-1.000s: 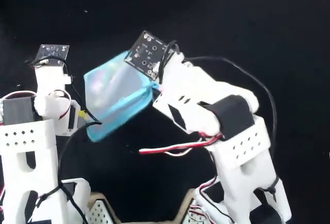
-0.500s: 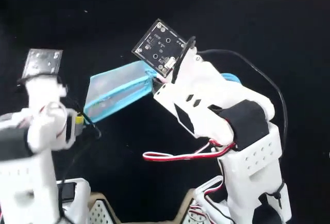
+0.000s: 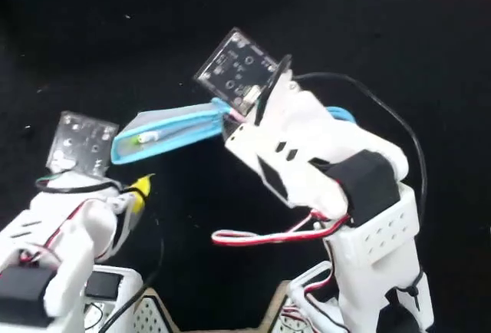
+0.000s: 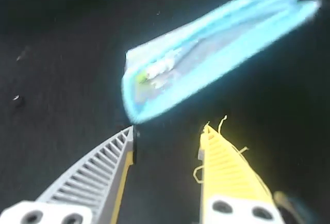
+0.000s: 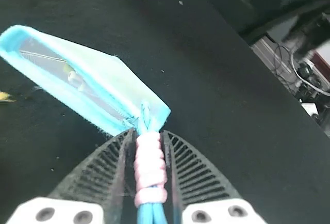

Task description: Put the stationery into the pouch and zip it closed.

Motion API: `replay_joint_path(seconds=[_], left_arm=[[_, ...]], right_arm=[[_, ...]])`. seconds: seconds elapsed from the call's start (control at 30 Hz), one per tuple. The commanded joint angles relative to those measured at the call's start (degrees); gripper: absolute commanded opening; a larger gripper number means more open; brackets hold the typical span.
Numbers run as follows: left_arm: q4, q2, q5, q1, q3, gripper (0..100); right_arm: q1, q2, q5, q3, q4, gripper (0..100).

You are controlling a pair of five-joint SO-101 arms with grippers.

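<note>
from the high view i am seeing the pouch seemingly hanging clear of the desk, turned nearly edge-on, one end meeting the right claw and the other pointing toward the left claw, which is sitting near it but apart. something pale, which i am taking for the stationery, is showing through the pouch wall near that free end. in the left wrist view the left claw is standing with its fingers spread wide, gripping nothing, and the pouch is floating just beyond the tips, free corner nearest. in the right wrist view the right claw is pinching together on the pink pull cord, which is running to the zip at the pouch's near corner, so the whole pouch is dangling from that cord. i am judging that the filling is done and the zipping is in hand, probably close to its end, as the slider is sitting at the corner by the claw; whether the zip is meeting all along the edge i cannot tell. the next move, as i am reading it, is calling for the left claw to close on the free corner and brace the pouch, giving the right something firm to draw the cord against.
</note>
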Motion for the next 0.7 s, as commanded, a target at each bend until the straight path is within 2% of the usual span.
replay_joint_path(seconds=[0.0, 0.23, 0.37, 0.5, 0.67], left_arm=[[-11.96, -0.26, 0.00, -0.57, 5.67, 21], [-23.03, -0.26, 0.62, -4.79, 11.91, 21], [-27.08, -0.26, 5.89, -4.62, 12.18, 21], [-29.89, -0.26, 9.05, -4.35, 11.82, 21], [-30.24, -0.26, 9.32, -3.91, 12.18, 21]], right_arm=[[-5.19, -0.92, -0.53, -4.88, 2.73, 1.0], [-9.05, -0.92, -0.44, -9.54, 10.37, 1.0], [-12.13, -1.71, -0.44, -9.01, 11.08, 1.0], [-14.07, -3.38, -0.26, -9.10, 11.08, 1.0], [-11.87, -4.97, 0.00, -5.85, 11.16, 1.0]])
